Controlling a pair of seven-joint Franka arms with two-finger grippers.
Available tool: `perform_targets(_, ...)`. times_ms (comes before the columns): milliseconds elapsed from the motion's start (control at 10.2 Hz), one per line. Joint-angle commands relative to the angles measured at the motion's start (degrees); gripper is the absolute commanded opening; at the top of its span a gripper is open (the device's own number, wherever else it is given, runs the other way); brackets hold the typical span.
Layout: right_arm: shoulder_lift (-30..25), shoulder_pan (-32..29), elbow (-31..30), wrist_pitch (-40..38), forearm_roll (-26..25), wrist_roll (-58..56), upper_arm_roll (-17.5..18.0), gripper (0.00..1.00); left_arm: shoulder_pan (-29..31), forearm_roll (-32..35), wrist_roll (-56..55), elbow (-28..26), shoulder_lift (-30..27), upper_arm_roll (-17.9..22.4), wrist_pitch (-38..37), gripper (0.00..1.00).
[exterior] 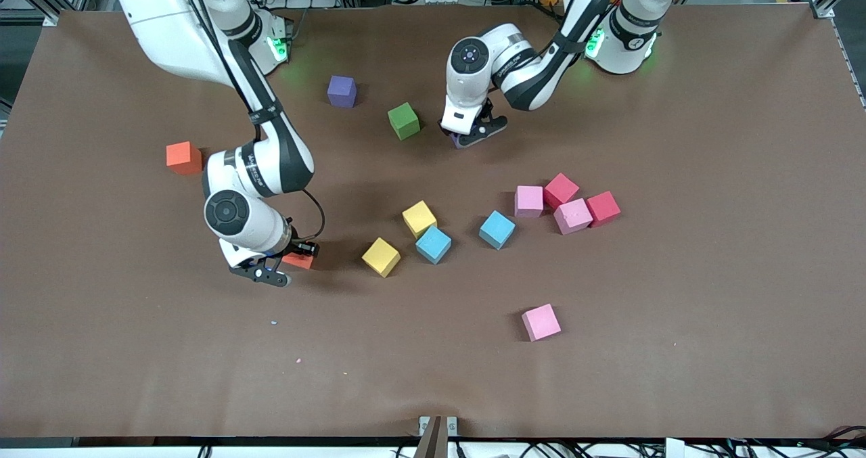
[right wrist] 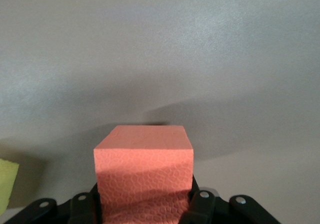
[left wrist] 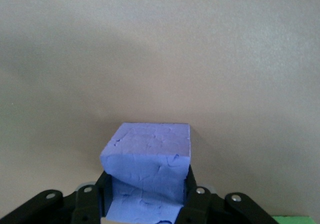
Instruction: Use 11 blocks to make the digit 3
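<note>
Left hand clamped on a purple block, low at the bench, beside the green block. Right hand gripping an orange block, down beside the nearer yellow block. No digit 3 formed; the other blocks lie scattered, pink and red ones clustered toward the left arm's end.

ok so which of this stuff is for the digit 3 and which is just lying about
For the job: purple block in left gripper, shut; orange block in right gripper, shut; loose cubes: orange, purple, green, yellows, blues, pinks, reds.
Lying about: specks on table; bracket at its near edge.
</note>
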Motion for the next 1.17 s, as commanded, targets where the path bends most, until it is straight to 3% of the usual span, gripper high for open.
perform_targets(0, -2.9, 1.6, -0.6, -3.8, 0.7, 0.1, -0.3, 0.0, 0.4, 0.4, -1.9, -0.4, -1.6, -0.1, 0.1, 0.32)
perform_targets(293, -4.8, -0.4, 0.5, -9.1, 1.3, 1.6, -0.5, 0.0, -0.3, 1.2, -0.4, 0.4, -1.9, -0.3, 0.1, 0.33)
perform_targets(586, -7.4, 0.1, -2.0, -9.5, 0.7, 13.8, -0.6, 0.0, -1.4, 2.2, 10.2, 1.9, -1.8, -0.5, 0.1, 0.33)
perform_targets(880, -14.4, -2.6, -11.9, -6.8, 1.1, 13.8, -0.5, 0.0, -2.8, 2.6, 16.9, 3.0, -1.0, -0.5, 0.1, 0.36)
perform_targets(1075, -20.9, -4.4, -24.2, 2.3, 1.7, 13.9, -0.4, 0.0, -3.8, 2.7, 19.3, 5.1, 0.7, -0.1, 0.0, 0.37)
